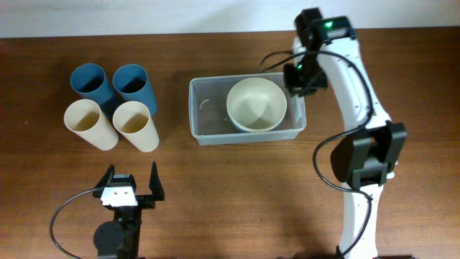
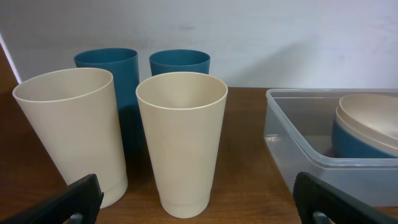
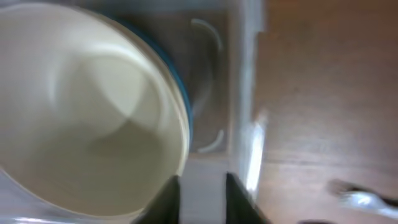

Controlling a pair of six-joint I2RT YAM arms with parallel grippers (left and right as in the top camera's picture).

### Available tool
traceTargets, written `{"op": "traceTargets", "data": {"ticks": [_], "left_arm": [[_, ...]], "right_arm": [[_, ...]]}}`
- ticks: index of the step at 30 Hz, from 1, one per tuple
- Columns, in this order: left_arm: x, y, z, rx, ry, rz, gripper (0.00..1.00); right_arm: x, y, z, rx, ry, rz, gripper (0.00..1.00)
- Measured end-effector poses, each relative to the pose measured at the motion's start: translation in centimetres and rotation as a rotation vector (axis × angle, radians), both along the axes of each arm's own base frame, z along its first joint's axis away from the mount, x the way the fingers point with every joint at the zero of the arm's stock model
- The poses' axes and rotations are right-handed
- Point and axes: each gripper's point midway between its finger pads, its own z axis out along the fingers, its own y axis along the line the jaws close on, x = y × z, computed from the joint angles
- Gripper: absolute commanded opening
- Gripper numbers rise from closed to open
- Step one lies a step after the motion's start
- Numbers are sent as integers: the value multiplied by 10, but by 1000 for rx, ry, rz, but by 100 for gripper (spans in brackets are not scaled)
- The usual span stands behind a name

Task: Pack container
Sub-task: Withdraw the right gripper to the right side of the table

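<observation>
The clear rectangular container (image 1: 208, 115) stands mid-table. A cream bowl (image 1: 256, 104) sits in its right half, nested on a blue bowl (image 2: 351, 144) whose rim (image 3: 181, 87) peeks out beside it. My right gripper (image 1: 298, 78) hovers over the container's right end. In the right wrist view its fingers (image 3: 202, 183) are a little apart with nothing between them, just beside the cream bowl (image 3: 87, 118) and inside the container wall (image 3: 249, 93). My left gripper (image 1: 131, 183) stands wide open and empty near the front left; its wrist view faces the cups.
Two blue cups (image 1: 91, 83) (image 1: 134, 85) and two cream cups (image 1: 89, 122) (image 1: 135, 124) stand in a group at the left, the nearest cream cup (image 2: 180, 143) straight ahead of my left gripper (image 2: 198, 194). The container's left half holds nothing.
</observation>
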Motion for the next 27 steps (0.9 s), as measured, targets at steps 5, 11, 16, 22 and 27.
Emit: {"op": "traceTargets", "data": {"ticks": [5,11,16,22,27], "left_arm": [[0,0,0,0,0,0,100],[0,0,0,0,0,0,100],[0,0,0,0,0,0,100],[0,0,0,0,0,0,100],[0,0,0,0,0,0,100]], "right_arm": [[4,-28,46,9,-72,-63,82],[11,-63,83,14,-179,-135,99],[10,-95,90,0,-195,-204,99],[6,-148,87,-29,-185,-315,99],[-13,-204,70,-42,-116,-452,99]]}}
